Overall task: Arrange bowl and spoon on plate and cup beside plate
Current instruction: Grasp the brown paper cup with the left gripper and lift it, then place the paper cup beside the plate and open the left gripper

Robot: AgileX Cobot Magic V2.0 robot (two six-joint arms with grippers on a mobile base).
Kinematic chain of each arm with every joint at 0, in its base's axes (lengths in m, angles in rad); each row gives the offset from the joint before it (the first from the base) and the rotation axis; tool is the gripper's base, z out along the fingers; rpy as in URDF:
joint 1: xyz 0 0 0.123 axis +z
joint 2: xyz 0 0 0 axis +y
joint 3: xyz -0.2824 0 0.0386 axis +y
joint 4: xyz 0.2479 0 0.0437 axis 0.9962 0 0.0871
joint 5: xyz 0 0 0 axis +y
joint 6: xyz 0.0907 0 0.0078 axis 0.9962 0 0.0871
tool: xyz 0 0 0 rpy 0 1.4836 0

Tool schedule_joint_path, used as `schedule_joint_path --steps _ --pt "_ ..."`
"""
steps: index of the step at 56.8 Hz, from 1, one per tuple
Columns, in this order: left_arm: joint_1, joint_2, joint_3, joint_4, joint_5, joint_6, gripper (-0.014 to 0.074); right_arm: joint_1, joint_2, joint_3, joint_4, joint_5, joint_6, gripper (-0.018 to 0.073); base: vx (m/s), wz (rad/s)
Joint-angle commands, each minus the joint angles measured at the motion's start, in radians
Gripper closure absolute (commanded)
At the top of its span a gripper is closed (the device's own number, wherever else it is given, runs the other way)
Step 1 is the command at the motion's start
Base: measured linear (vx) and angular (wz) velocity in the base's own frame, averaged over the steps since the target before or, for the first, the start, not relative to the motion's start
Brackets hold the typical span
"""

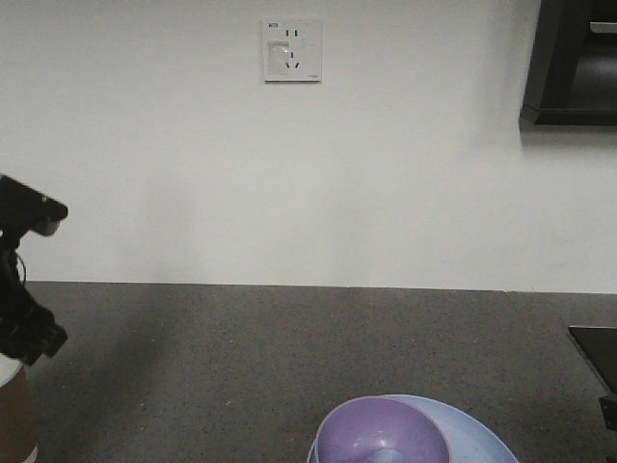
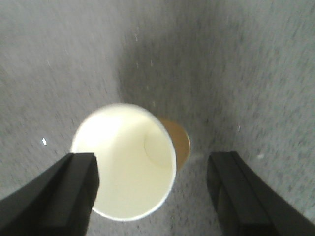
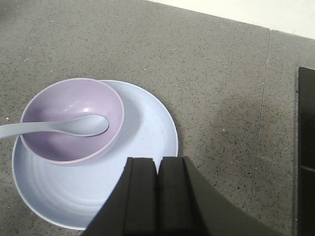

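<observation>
In the exterior front-facing view, the brown paper cup [image 1: 13,410] is seen at 8 o'clock, cut by the frame edge, standing on the counter directly under the black left arm [image 1: 21,289]. At 5 o'clock the lavender bowl [image 1: 381,429] is seen resting on the light-blue plate [image 1: 482,442], well apart from the cup. The counter [image 1: 241,357] is a dark grey speckled stone. A plain white wall [image 1: 289,193] rises behind it and carries a white socket [image 1: 292,49] at 12 o'clock. A dark cabinet [image 1: 574,63] is hung at 2 o'clock.

In the left wrist view, the cup is looked into from above. A white inside and rim are shown, with a sliver of brown wall at its 2 o'clock. The left gripper [image 2: 152,164] is spread wide and holds nothing. One black finger [image 2: 54,196] overlaps the rim at 8 o'clock, and the other [image 2: 251,196] is kept apart from the cup at 4 o'clock.

In the right wrist view, the right gripper [image 3: 157,164] is pressed closed on nothing, above the plate's near rim at 6 o'clock. The smooth matte bowl is set at 10 o'clock on the plate. The pale spoon [image 3: 74,126] lies with its scoop in the bowl and its handle run out over the rim toward 9 o'clock. A black edge [image 3: 307,147] is seen at 3 o'clock.
</observation>
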Motion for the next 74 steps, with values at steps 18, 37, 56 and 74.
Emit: schedule_joint_path --steps 18,37,56,74 --pt "0.059 -0.014 0.157 -0.056 -0.133 0.002 0.0018 0.000 -0.007 -0.028 -0.011 -0.077 -0.003 0.0568 0.00 0.00" --pt "0.059 0.043 0.161 -0.134 -0.122 0.054 0.0492 0.000 -0.007 -0.028 -0.009 -0.066 -0.003 0.0568 0.00 0.00" --pt "0.001 -0.005 0.048 -0.152 -0.087 0.055 0.0602 0.000 -0.007 -0.028 -0.009 -0.065 -0.003 0.0568 0.00 0.00" --pt "-0.200 -0.006 -0.194 -0.241 -0.046 0.103 0.0601 0.000 -0.007 -0.028 0.006 -0.064 -0.003 0.0568 0.00 0.00"
